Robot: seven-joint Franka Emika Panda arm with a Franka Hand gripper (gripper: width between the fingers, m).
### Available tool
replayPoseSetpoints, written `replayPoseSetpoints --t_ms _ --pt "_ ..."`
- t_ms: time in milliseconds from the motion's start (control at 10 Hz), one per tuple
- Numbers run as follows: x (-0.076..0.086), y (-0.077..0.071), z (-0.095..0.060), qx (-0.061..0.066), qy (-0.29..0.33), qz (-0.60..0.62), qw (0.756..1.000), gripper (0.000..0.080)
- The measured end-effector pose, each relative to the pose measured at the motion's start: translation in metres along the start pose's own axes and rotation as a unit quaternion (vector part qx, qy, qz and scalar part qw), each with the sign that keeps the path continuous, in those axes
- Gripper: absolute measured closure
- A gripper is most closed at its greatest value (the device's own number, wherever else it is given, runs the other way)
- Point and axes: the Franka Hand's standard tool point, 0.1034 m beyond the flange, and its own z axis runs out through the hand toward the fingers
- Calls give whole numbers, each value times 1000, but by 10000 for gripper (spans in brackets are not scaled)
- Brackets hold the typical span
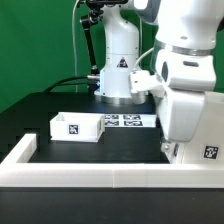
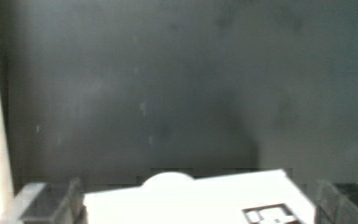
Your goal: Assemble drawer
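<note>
One drawer box (image 1: 78,126) on table (image 1: 40,110); one marker board (image 1: 128,121); claw (image 2: 194,205) spread, empty.

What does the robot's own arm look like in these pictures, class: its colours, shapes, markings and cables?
The arm is made of rounded, glossy white shells with darker grey bands at the joints. Its base is a white column with a black triangular warning sticker, standing on a round grey foot. Dark cables hang near the top of the column. A square black-and-white tag sits on the nearest white part. In the wrist view the jaws show as dark, blurred shapes.

- thin flat white marker board (image 1: 127,121) with black tags, lying on black table (image 1: 60,150)
- white raised rail (image 1: 100,176) along table's near edge
- green backdrop curtain (image 1: 35,45)
</note>
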Motion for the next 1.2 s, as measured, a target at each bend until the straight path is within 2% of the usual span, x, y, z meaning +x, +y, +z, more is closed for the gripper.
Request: replayPoseSetpoints --t_ms 100,200,300,500,700,1000,1200 --pt "-13 2 4 -7 2 -18 1000 150" --pt "-28 3 9 -24 7 -33 999 150" --pt "-43 -2 11 -33 11 -39 999 150" --pt "-61 -12 8 -57 16 -35 998 150" --pt "-76 -40 9 -62 18 -24 998 150" --pt "-98 -88 4 -61 18 2 998 150" --pt "-113 -104 6 -56 17 18 998 150"
